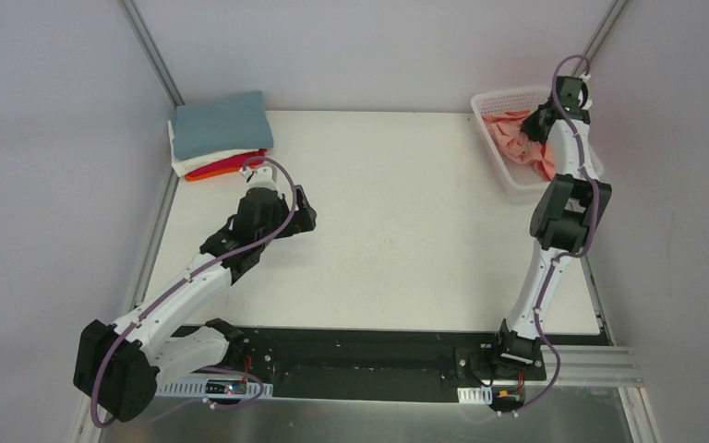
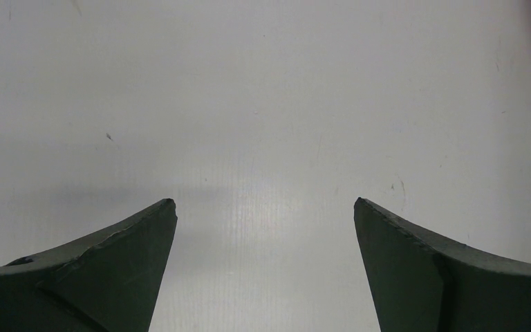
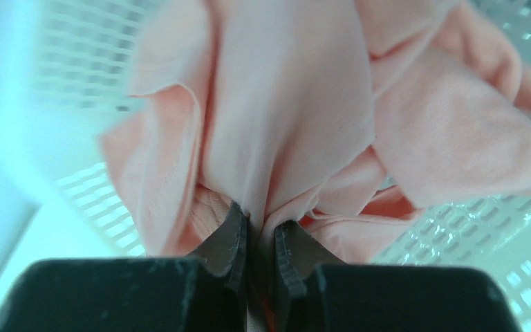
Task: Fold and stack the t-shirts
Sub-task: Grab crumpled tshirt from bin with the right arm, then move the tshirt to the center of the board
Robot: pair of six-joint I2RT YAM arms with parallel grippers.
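Now the right gripper (image 3: 261, 221) pinches a fold of the salmon-pink shirt (image 3: 290, 104), left gripper (image 2: 265, 207) wide and empty, so best lift straight up, clear of the basket (image 1: 508, 94).

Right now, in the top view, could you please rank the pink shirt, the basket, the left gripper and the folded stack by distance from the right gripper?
1. The salmon-pink shirt, pinched by the right gripper.
2. The white basket, around both, back right.
3. The left gripper, open, left of centre.
4. The folded stack, back-left corner.
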